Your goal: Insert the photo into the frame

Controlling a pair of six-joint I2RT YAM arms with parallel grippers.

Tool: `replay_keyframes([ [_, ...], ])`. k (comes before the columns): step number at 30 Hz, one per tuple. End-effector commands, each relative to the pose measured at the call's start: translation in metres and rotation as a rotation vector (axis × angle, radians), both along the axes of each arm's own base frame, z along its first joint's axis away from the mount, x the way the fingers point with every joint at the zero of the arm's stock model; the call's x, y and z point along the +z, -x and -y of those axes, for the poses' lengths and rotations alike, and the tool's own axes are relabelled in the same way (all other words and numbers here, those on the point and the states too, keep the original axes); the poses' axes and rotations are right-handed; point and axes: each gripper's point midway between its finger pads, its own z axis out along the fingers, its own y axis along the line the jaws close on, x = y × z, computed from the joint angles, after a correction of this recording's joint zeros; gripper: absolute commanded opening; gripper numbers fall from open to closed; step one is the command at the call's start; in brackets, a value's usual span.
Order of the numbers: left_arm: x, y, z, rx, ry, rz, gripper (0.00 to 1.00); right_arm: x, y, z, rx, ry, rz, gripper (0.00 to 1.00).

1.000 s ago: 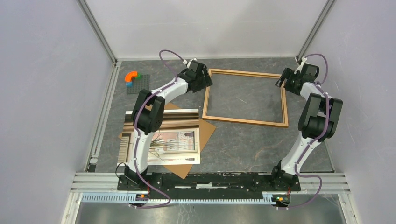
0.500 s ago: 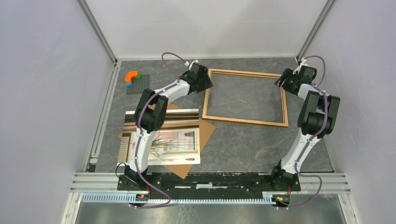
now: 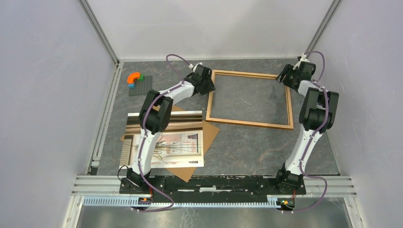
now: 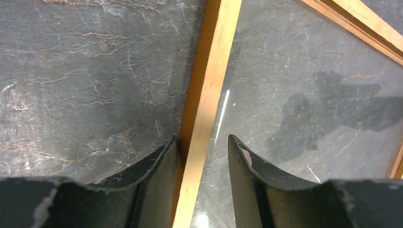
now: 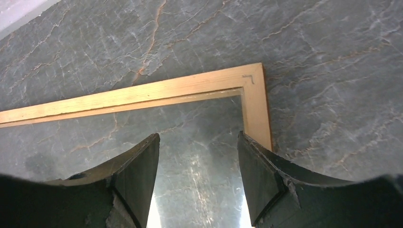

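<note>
Right, we see the frame [image 3: 249,123] lying flat on the table [image 3: 237,152], far side, centre to right, its near-left corner right next to the photo [image 3: 178,142]. The photo sits near-left, face up on a brown backing board [image 3: 210,130], partly under the left arm. At the far-left there's a grey brick plate [image 3: 141,86] w/ an orange curved piece [image 3: 134,76] on it.

The left claw [image 3: 208,86] is down at the frame's left rail, close to the far-left corner. In its wrist view we see the claw [image 4: 202,140] straddling the frame [image 4: 211,95]. One finger [image 4: 157,175] is outside, right up against the wood. The other finger [image 4: 247,175] is inside over the pane [image 4: 294,156], w/ a gap btwn it and the rail. So the jaws are apart, not clamped on anything.

The right claw [image 3: 285,80] is at the far-right corner. Its wrist view shows the claw [image 5: 198,135] spread wide, w/ the frame [image 5: 142,95] corner just ahead. One finger [image 5: 138,175] is over the pane, the other [image 5: 261,175] at the inner edge of the right rail. We can't tell if the tips touch down. Nothing is held.

The table's marble pattern shows through the pane, w/ glare streaks.
</note>
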Motion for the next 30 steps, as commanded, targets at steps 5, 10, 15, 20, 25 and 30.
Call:
replay_keyframes([
  [5,0.0,-0.006,0.001,-0.019,-0.014,0.006,0.49,-0.023,-0.004,0.008,-0.032,0.052,-0.06,0.67],
  [10,0.004,-0.006,0.003,-0.034,-0.009,0.016,0.49,-0.004,-0.007,0.002,-0.012,0.063,-0.037,0.68],
  [15,0.017,-0.006,0.003,-0.053,0.002,0.055,0.56,0.039,-0.009,0.006,-0.022,0.141,-0.006,0.71],
  [20,0.037,-0.006,0.006,-0.078,0.03,0.112,0.68,0.053,-0.01,-0.001,-0.001,0.189,0.015,0.75],
  [25,0.046,-0.004,0.008,-0.09,0.075,0.127,0.75,0.038,-0.014,-0.003,0.001,0.167,0.0,0.77],
  [30,0.058,-0.006,0.012,-0.111,0.182,0.14,0.8,0.02,-0.016,0.0,-0.014,0.174,-0.018,0.78],
])
